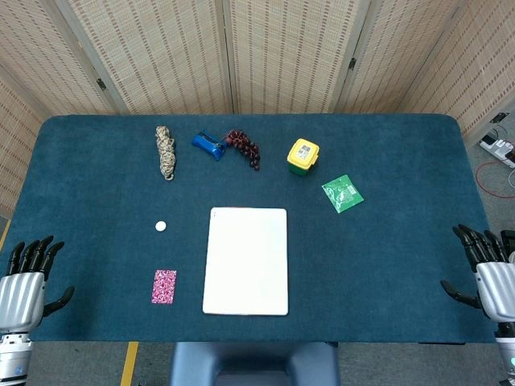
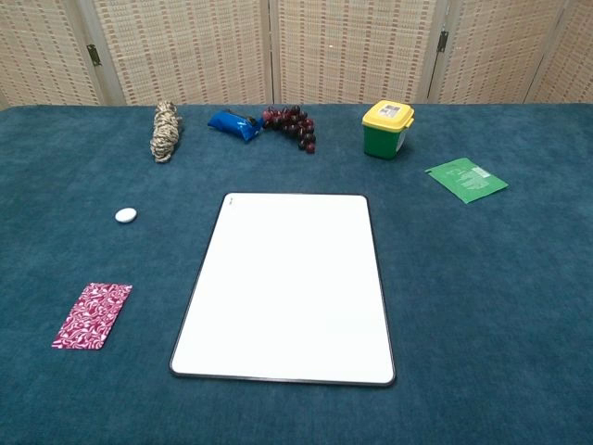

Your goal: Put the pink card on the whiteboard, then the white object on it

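The pink patterned card [image 1: 164, 286] [image 2: 93, 315] lies flat on the blue table, left of the whiteboard [image 1: 246, 260] [image 2: 289, 286]. A small white round object [image 1: 161, 227] [image 2: 126, 215] sits farther back, also left of the board. The whiteboard is bare. My left hand [image 1: 26, 280] hangs at the table's near left corner, fingers apart, holding nothing. My right hand [image 1: 487, 269] is at the near right edge, fingers apart and empty. Neither hand appears in the chest view.
Along the back lie a coil of rope [image 1: 165, 151], a blue packet [image 1: 208, 145], dark grapes [image 1: 245, 147] and a green tub with a yellow lid [image 1: 302, 156]. A green sachet [image 1: 342, 193] lies right of the board.
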Robot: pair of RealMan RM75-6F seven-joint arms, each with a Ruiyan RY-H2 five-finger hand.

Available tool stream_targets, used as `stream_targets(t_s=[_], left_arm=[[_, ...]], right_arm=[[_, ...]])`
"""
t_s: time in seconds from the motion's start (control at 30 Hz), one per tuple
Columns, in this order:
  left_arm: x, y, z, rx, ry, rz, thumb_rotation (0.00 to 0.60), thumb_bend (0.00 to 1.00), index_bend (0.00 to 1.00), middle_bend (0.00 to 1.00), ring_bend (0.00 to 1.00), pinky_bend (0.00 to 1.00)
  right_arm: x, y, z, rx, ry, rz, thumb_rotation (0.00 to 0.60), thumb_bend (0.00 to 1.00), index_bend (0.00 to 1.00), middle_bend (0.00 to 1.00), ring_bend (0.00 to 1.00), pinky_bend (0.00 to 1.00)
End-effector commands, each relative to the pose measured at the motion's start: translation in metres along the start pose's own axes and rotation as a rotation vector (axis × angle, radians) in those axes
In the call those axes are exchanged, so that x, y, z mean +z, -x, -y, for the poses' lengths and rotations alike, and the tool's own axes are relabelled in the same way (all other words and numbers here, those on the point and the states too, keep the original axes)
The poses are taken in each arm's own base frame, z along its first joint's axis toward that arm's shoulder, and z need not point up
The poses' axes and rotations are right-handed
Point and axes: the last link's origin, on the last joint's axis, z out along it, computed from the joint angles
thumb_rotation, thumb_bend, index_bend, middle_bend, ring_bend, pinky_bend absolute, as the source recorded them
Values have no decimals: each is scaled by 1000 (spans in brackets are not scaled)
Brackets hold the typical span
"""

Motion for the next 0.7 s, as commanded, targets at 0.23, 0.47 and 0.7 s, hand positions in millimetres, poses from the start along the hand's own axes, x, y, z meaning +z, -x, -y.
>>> stream_targets(t_s=[0.23, 0.47, 0.7], left_arm=[[-1, -1, 0, 2, 12, 5, 600, 286, 172, 134, 109, 0], [4, -2, -4, -2, 34, -8, 600, 287, 171, 133, 109, 0], [15, 3, -22, 12, 113, 7, 600, 286, 171, 133, 109, 0]], right_arm=[[-4, 1, -1, -2, 1, -4, 600, 231, 38, 103, 97, 0], [-6, -2, -3, -4, 7, -16, 600, 232, 38, 103, 97, 0], [-9, -3, -5, -8, 20, -22, 600, 232, 38, 103, 97, 0]])
